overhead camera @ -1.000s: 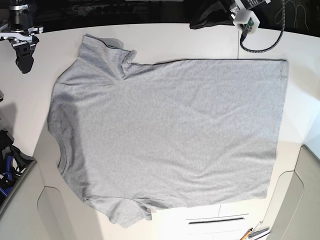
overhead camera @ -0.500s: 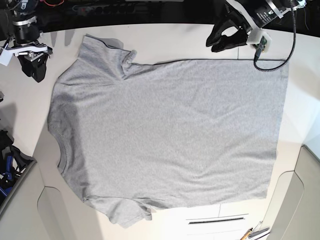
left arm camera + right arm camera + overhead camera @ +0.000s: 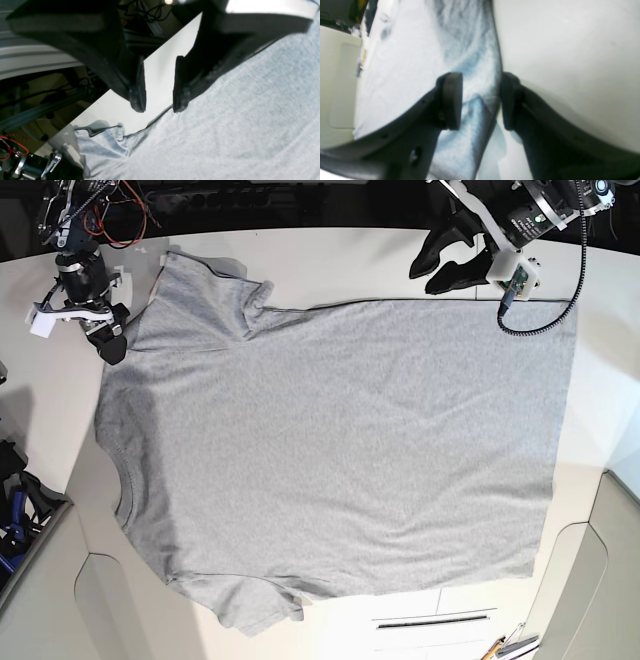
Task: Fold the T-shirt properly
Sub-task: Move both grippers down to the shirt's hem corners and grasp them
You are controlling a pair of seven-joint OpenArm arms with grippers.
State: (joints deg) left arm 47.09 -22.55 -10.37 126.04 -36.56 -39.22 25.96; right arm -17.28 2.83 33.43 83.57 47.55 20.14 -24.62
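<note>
Lying flat: heather-grey knit T-shirt (image 3: 340,450), rumpled sleeve; left claw (image 3: 156,108), right claw (image 3: 480,100) parted, empty.

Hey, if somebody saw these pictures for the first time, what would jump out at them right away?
The big grey T-shirt spread flat, plain side up, filling most of the white table. Next, the two black grippers at its far edge: the left gripper with jaws apart near the side seam, and the right gripper open by the sleeve.
</note>
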